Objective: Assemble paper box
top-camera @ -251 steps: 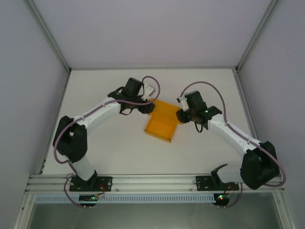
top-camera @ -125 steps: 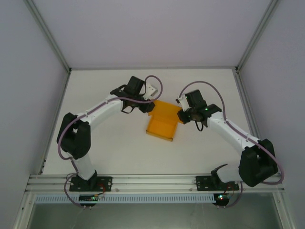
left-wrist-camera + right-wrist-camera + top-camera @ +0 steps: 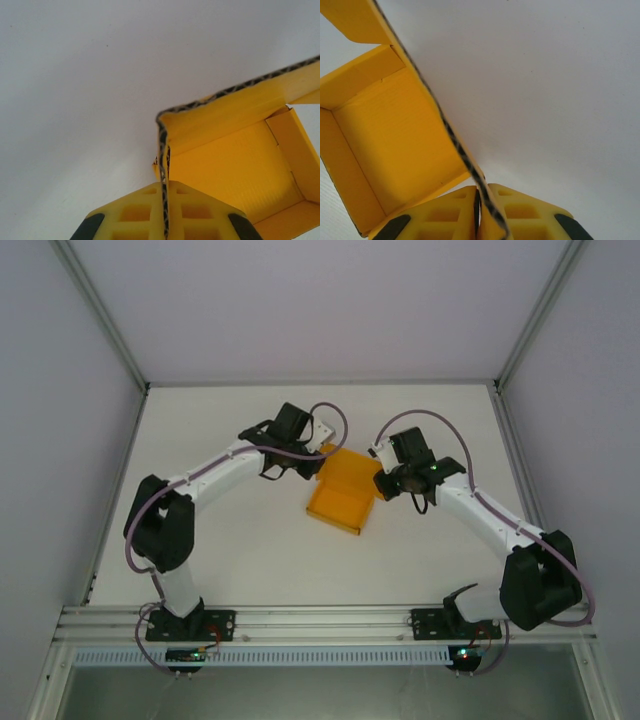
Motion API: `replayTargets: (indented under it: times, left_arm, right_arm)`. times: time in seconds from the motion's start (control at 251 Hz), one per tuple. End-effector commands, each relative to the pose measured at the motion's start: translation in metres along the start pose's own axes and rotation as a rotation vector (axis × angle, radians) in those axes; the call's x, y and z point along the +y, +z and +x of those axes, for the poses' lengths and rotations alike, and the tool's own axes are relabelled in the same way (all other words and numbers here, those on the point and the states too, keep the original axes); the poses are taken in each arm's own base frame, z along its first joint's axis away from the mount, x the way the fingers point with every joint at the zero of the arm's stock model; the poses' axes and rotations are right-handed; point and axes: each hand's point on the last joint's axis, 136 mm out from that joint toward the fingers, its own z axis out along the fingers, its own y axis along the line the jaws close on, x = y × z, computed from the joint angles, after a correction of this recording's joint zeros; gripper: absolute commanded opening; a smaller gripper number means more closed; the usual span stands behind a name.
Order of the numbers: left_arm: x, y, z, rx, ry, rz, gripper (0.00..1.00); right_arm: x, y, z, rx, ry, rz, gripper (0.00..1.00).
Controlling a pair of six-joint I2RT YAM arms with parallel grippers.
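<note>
The paper box [image 3: 342, 492] is orange-yellow card, partly folded into an open tray, lying mid-table between both arms. My left gripper [image 3: 322, 453] is at its far left corner, shut on the upright side wall. In the left wrist view that wall's corrugated edge [image 3: 163, 165] runs straight between the yellow fingers [image 3: 135, 212], with the box's inside [image 3: 235, 170] to the right. My right gripper [image 3: 381, 481] is shut on the box's right wall. The right wrist view shows that wall's edge [image 3: 455, 145] pinched between the fingers [image 3: 525, 212], with the open box interior [image 3: 390, 135] to the left.
The white table [image 3: 230, 560] lies inside a metal frame with grey walls on both sides and at the back. The arm bases are bolted to the rail [image 3: 320, 622] at the near edge. Bare table surrounds the box in front and behind.
The left gripper has shifted slightly right along the box's far left corner, and the box has turned a little with it. The right gripper has barely moved.
</note>
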Motion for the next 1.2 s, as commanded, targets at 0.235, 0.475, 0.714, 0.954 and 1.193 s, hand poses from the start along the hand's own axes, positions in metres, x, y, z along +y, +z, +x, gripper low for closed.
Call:
replayTargets:
  times: [0.235, 0.475, 0.714, 0.954, 1.193]
  left_arm:
    - [0.018, -0.008, -0.005, -0.059, -0.124, -0.174, 0.00]
    - [0.030, -0.014, -0.013, -0.136, -0.226, -0.259, 0.00]
    - [0.028, -0.011, -0.022, -0.221, -0.296, -0.235, 0.00]
    - [0.031, 0.004, -0.031, -0.246, -0.356, -0.226, 0.00]
    - [0.027, 0.018, -0.034, -0.256, -0.462, -0.172, 0.00]
  right_arm:
    - [-0.028, -0.007, -0.037, -0.105, 0.209, 0.153, 0.05]
    - [-0.049, -0.005, -0.077, -0.328, 0.562, 0.295, 0.00]
    - [-0.039, 0.011, -0.111, -0.420, 0.672, 0.288, 0.00]
    - [-0.029, 0.032, -0.126, -0.446, 0.672, 0.289, 0.00]
    - [-0.018, 0.044, -0.135, -0.444, 0.683, 0.261, 0.00]
